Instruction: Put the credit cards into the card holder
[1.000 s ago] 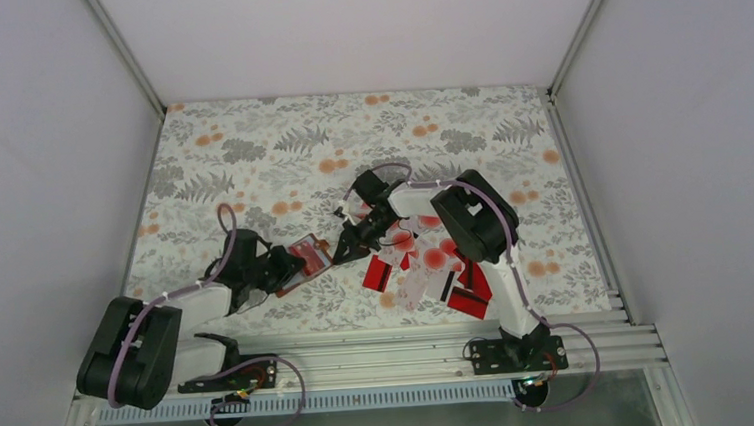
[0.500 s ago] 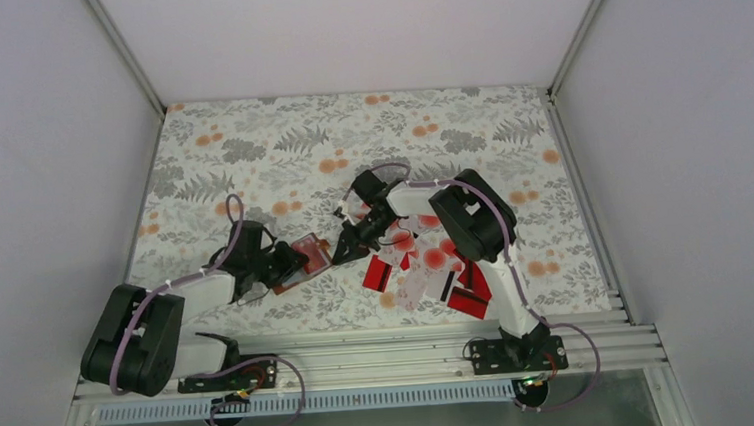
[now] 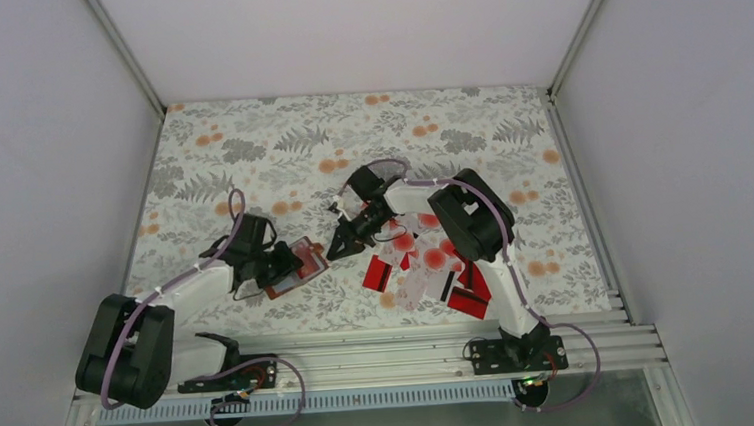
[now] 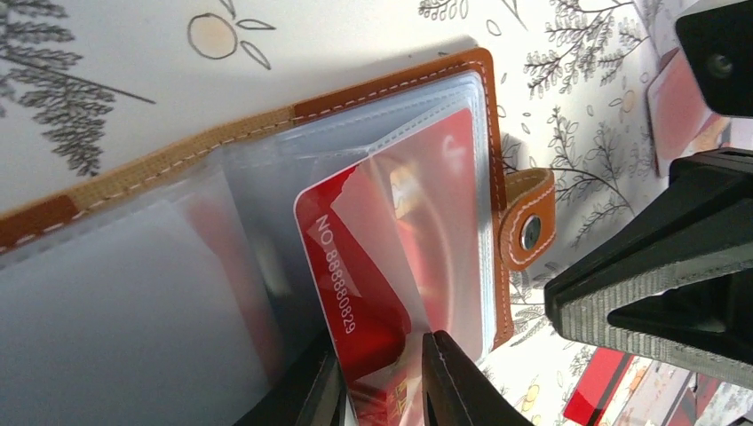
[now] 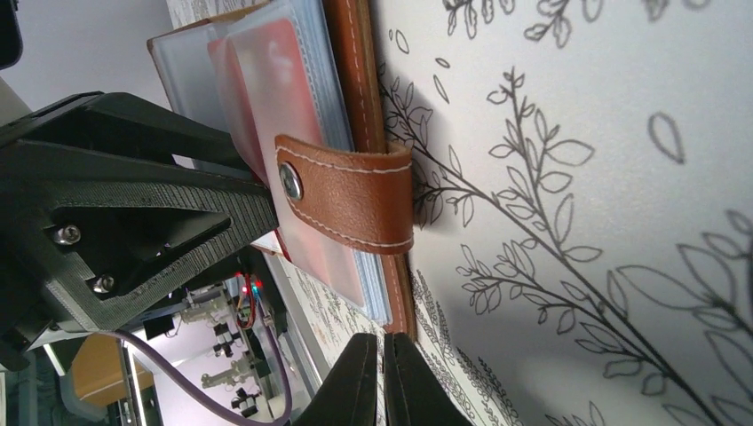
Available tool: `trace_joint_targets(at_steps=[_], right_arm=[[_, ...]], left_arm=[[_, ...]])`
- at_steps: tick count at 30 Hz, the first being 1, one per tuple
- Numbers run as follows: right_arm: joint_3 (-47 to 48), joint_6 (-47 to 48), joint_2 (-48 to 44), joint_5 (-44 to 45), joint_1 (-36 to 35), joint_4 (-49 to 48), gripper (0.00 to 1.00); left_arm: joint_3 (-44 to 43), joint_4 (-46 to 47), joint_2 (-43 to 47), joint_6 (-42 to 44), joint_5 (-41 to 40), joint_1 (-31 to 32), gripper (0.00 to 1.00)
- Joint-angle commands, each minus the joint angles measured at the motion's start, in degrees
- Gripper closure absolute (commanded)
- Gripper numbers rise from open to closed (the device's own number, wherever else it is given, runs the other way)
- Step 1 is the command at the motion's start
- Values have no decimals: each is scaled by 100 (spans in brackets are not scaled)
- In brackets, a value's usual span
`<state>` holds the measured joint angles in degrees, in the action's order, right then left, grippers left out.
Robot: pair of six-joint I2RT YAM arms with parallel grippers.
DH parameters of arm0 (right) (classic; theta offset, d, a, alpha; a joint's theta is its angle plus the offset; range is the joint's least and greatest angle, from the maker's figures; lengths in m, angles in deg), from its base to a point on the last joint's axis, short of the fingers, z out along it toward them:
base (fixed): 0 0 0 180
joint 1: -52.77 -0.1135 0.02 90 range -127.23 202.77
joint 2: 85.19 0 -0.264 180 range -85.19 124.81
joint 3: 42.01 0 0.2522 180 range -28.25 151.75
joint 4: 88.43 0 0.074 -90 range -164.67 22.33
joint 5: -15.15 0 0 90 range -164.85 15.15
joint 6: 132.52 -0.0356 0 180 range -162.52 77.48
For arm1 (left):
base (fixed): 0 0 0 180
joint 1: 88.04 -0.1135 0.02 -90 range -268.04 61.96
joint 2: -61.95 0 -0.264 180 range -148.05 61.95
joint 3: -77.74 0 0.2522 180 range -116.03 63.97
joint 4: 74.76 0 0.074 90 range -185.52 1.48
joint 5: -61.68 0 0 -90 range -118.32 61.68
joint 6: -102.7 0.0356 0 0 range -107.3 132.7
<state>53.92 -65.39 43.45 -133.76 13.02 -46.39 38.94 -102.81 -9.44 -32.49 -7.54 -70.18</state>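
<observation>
The brown card holder (image 3: 297,260) lies open on the floral mat, its clear sleeves up and its snap strap (image 5: 353,190) hanging over one edge. My left gripper (image 3: 279,270) is at its near left side, partly open around a red card (image 4: 355,275) printed "NO 88880829". The card sits partly inside a sleeve of the holder (image 4: 391,84), between my left gripper's (image 4: 384,390) fingers. My right gripper (image 3: 337,250) is shut and empty, with my right gripper's (image 5: 384,355) tips at the holder's right corner. A pile of red and white blotched credit cards (image 3: 427,265) lies to the right.
The right gripper's black fingers (image 4: 657,293) fill the right side of the left wrist view. Loose red cards (image 4: 595,390) lie just beyond them. The right arm reaches over the pile. Aluminium rails (image 3: 412,346) run along the near edge, and grey walls enclose the mat.
The left wrist has turned a little, and the holder has shifted slightly left. The right gripper has moved a little left toward the holder.
</observation>
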Motion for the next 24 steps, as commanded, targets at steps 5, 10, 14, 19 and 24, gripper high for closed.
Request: trace_joint_targets(at_steps=[5,10,14,19,24], right_arm=[[189,81,43,-121,-8,-54,96],[169,75,-14,-100,19,-50,96],[159,82,-27,-91,44,-50,96],[160,90,-31,-99,55,-41,96],[151,120,-8,-98,63,-15,96]], left_arm=[[-389,-1296,-89,219,-368,24,68],[-676,-1711,-220,241,-420,41,43],[-734,-1788,-169,269,-444,48,42],[-843,-1716,-360,311,-443,75,42],[-1026,-1582,-580,342,-390,163,47]])
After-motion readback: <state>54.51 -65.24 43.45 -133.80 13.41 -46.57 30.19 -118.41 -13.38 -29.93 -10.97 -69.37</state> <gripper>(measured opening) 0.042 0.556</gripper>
